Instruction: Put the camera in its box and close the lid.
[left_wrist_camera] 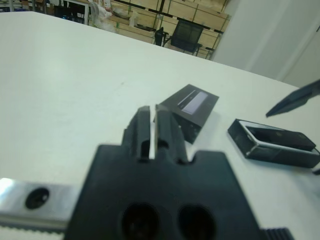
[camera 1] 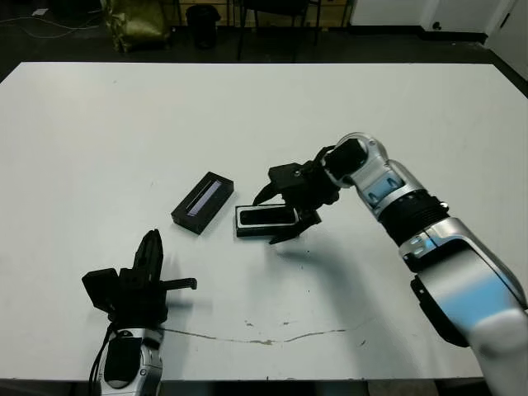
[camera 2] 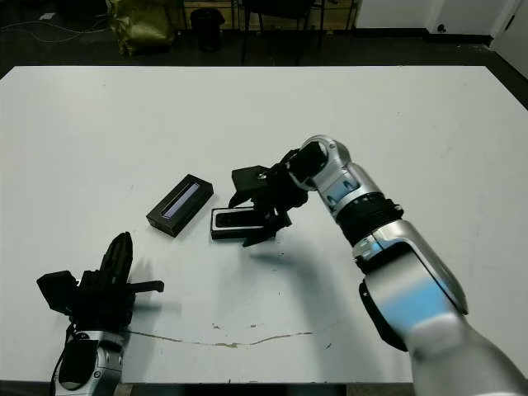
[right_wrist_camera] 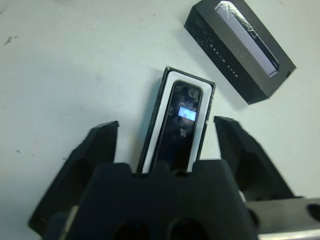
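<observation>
Right end effector point(right_wrist_camera: 167, 132) spread over box point(right_wrist_camera: 162, 117); camera point(right_wrist_camera: 181, 125) inside; lid point(right_wrist_camera: 240, 47) beside.

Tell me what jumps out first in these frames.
The right gripper hangs open over the box at mid-table, its fingers spread to either side, with the camera already lying in the white lining. The lid sits apart, just to the box's left, still off. The left gripper rests shut near the table's front edge, holding nothing.
</observation>
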`<action>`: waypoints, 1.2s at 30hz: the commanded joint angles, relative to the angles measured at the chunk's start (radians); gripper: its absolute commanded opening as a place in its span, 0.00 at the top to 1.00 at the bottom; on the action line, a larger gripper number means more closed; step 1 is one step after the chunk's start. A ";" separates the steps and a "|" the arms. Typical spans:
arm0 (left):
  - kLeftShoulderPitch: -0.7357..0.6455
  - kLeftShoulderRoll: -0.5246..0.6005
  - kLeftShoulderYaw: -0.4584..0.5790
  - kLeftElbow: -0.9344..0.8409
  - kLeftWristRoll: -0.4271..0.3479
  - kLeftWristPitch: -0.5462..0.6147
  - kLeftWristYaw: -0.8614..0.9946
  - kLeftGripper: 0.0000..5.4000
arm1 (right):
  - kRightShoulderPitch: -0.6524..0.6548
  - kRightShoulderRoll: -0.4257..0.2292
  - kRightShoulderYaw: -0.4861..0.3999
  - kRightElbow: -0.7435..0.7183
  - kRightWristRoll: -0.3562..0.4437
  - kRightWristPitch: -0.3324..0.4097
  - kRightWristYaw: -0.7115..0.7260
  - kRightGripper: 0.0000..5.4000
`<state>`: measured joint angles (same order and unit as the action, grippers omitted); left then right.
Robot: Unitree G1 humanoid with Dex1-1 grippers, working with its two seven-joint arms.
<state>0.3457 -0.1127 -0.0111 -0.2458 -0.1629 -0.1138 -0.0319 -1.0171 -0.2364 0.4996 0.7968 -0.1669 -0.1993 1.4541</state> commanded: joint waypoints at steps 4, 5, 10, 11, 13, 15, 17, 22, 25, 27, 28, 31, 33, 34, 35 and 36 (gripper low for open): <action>0.010 0.011 0.003 0.006 0.007 0.016 0.002 1.00 | -0.024 -0.041 -0.027 -0.041 0.010 0.011 0.024 0.00; 0.010 0.010 0.003 0.007 0.002 0.015 -0.001 1.00 | -0.027 -0.045 -0.031 -0.044 0.013 0.020 0.024 0.00; 0.011 0.007 0.004 -0.001 -0.002 0.031 0.003 1.00 | -0.031 -0.069 -0.056 -0.082 0.020 0.045 0.001 0.00; 0.010 0.008 0.004 0.002 -0.001 0.027 0.001 1.00 | -0.030 -0.074 -0.066 -0.095 0.026 0.055 -0.003 0.00; 0.010 0.008 0.004 -0.001 0.005 0.027 0.004 1.00 | -0.019 -0.083 -0.100 -0.122 0.052 0.084 -0.022 0.00; 0.012 0.008 0.002 -0.008 0.015 0.036 0.012 1.00 | -0.002 -0.091 -0.144 -0.158 0.086 0.146 -0.053 0.00; 0.014 0.006 0.000 -0.018 0.010 0.046 0.014 1.00 | 0.044 -0.097 -0.206 -0.230 0.124 0.216 -0.135 0.00; 0.016 0.002 -0.001 -0.029 0.001 0.059 0.014 1.00 | 0.230 -0.091 -0.325 -0.478 0.170 0.287 -0.399 0.11; 0.014 0.005 -0.002 -0.026 0.003 0.051 0.009 1.00 | 0.347 -0.087 -0.352 -0.638 0.183 0.360 -0.514 0.24; 0.013 0.008 -0.003 -0.027 0.008 0.052 0.009 1.00 | 0.409 -0.087 -0.358 -0.713 0.203 0.381 -0.550 0.33; 0.011 0.009 -0.001 -0.022 0.004 0.046 0.004 1.00 | 0.444 -0.086 -0.359 -0.749 0.210 0.383 -0.569 0.37; 0.005 0.008 0.004 -0.012 -0.009 0.043 -0.004 1.00 | 0.522 -0.087 -0.346 -0.812 0.216 0.363 -0.611 0.49; 0.006 0.009 0.003 -0.013 -0.002 0.043 -0.003 1.00 | 0.561 -0.091 -0.331 -0.848 0.203 0.364 -0.637 0.58; 0.007 0.010 0.002 -0.013 0.004 0.043 -0.001 1.00 | 0.577 -0.095 -0.321 -0.870 0.188 0.367 -0.653 0.62; 0.008 0.010 0.002 -0.013 0.004 0.042 -0.002 1.00 | 0.592 -0.102 -0.311 -0.894 0.171 0.367 -0.669 0.67; 0.008 0.009 0.002 -0.015 0.002 0.044 -0.002 1.00 | 0.603 -0.110 -0.299 -0.917 0.152 0.369 -0.683 0.71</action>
<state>0.3457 -0.1129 -0.0124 -0.2741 -0.1627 -0.0794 -0.0347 -0.4411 -0.3242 0.1846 -0.0947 0.0096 0.1640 0.7872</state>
